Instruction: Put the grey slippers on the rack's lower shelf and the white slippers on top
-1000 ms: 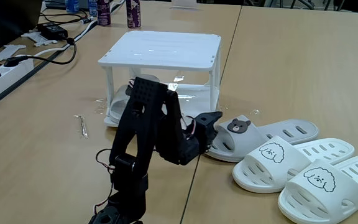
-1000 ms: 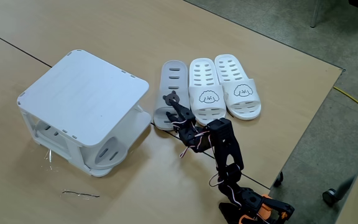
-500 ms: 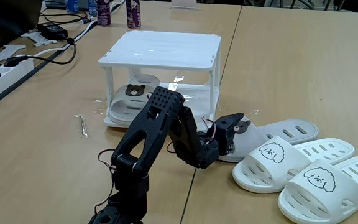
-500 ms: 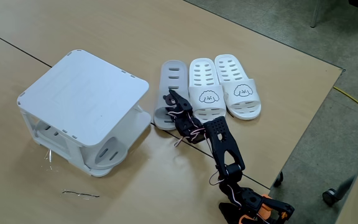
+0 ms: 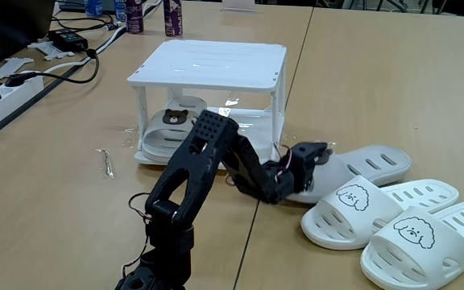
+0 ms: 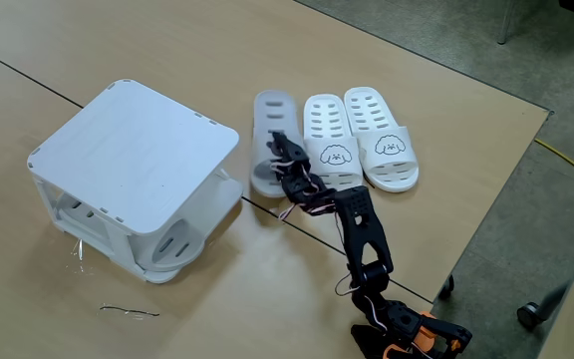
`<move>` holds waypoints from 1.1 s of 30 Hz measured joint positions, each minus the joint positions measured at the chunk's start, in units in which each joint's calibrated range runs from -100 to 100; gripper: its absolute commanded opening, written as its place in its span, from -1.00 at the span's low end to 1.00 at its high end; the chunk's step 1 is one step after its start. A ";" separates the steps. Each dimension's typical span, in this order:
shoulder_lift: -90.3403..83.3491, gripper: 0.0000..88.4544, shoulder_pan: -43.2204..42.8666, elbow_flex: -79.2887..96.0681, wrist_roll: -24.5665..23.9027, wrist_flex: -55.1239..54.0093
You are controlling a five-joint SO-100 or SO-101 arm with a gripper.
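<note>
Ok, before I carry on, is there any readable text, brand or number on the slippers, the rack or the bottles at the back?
None readable.
White slippers: drawn dog faces, no words.
Grey slipper in the rack: bear badge, no lettering.
Bottles: labels too blurred to read.

The black end effector (image 5: 316, 153) covers the strap and badge of the loose light grey rubber slipper (image 5: 369, 164), and its jaw state cannot be told in either fixed view. The grey bear-badge slipper (image 5: 171, 121) under the white slatted plastic rack (image 5: 216, 63) is mostly in view, only its lower right edge hidden by the arm. The nearest white dog-face slipper (image 5: 437, 242) is cut by the picture's edge.
</note>
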 measured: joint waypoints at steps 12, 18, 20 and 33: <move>-52.29 -0.98 2.62 48.52 0.00 4.12; -75.13 -0.98 -1.65 73.58 0.00 4.12; -79.51 -0.98 -4.94 77.81 0.00 4.21; -66.06 -0.98 -23.60 77.81 0.00 2.23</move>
